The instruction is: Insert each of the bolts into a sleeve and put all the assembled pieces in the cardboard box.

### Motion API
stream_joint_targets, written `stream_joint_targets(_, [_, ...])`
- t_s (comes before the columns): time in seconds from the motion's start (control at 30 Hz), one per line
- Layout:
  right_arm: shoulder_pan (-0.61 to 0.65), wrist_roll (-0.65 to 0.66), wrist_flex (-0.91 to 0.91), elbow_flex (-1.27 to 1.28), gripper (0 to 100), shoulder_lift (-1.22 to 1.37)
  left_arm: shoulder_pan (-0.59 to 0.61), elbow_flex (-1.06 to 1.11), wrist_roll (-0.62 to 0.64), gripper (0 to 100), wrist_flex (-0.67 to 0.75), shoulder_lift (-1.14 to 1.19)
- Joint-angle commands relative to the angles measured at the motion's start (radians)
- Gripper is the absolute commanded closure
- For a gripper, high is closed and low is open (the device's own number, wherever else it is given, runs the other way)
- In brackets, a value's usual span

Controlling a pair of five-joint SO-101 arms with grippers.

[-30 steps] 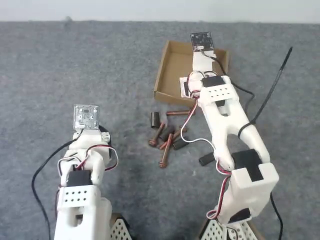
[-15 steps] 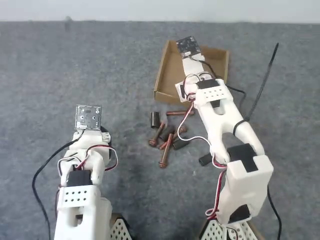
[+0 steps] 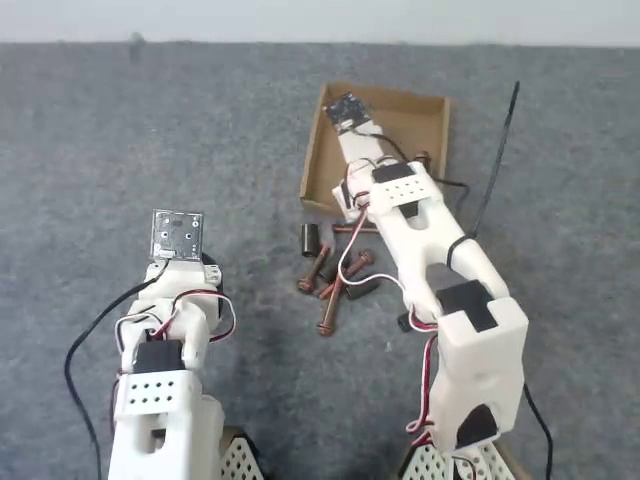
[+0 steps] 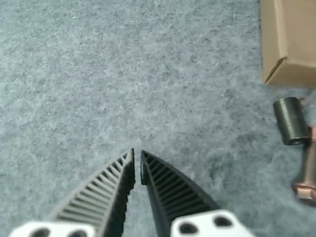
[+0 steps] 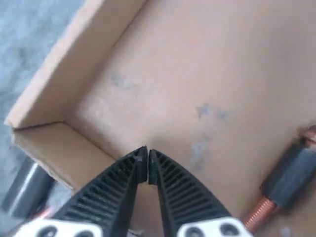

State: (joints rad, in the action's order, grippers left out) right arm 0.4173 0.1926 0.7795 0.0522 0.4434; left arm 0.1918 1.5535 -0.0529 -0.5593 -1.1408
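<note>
Swinging leftward, the right gripper [image 5: 147, 155] now hangs closed and empty over the box [image 5: 54, 84] corner, seemingly free to fetch more. One assembled piece [image 5: 290, 181] lies inside. Loose bolts [image 3: 331, 305] and a sleeve [image 3: 311, 238] wait just outside the box. Left gripper [image 4: 137, 159] hovers closed over carpet [image 4: 98, 74].

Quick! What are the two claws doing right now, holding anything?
Left gripper: closed, holding nothing.
Right gripper: closed, holding nothing, over the cardboard box.
</note>
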Motion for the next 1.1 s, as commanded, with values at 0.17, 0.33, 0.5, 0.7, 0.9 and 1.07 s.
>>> stream_joint_targets(0.17, [0.062,0.006,0.062,-0.015,99.2,-0.119,-0.008,-0.042,-0.011,98,0.018,0.009])
stream_joint_targets(0.33, [0.033,0.009,0.053,-0.017,98.7,-0.176,-0.008,-0.042,-0.011,98,0.018,0.009])
stream_joint_targets(0.5, [-0.015,0.014,0.124,-0.057,91.7,-0.226,-0.008,-0.042,-0.011,98,0.018,0.009])
stream_joint_targets(0.7, [-0.012,0.19,0.311,-0.107,86.1,-0.229,-0.008,-0.042,-0.011,98,0.018,0.009])
stream_joint_targets(0.9, [-0.01,0.362,0.348,-0.107,86.1,-0.229,-0.008,-0.042,-0.011,98,0.018,0.009])
stream_joint_targets(1.07, [-0.001,0.42,0.306,-0.106,86.1,-0.232,-0.008,-0.042,-0.011,98,0.018,0.009])
